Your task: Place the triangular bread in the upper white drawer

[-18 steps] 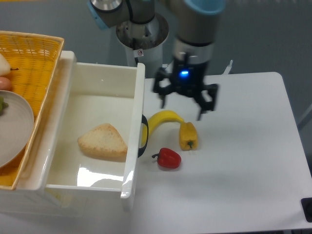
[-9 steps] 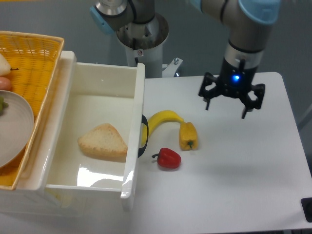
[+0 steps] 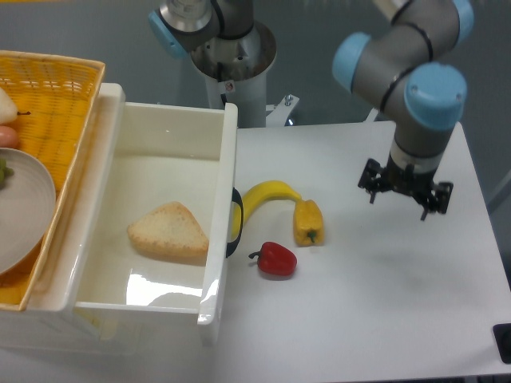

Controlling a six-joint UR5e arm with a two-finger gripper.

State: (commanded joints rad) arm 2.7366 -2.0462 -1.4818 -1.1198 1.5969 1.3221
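One triangular bread (image 3: 168, 232) flat inside upper white drawer (image 3: 221, 199), pincer (image 3: 405, 195) spread, empty, above table's right side.

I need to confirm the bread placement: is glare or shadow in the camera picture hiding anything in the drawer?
Fixed camera: a bright glare patch sits on the drawer floor near its front, below the bread, not over it; the bread shows sharp and evenly lit. A soft shadow lies on the table below the gripper.
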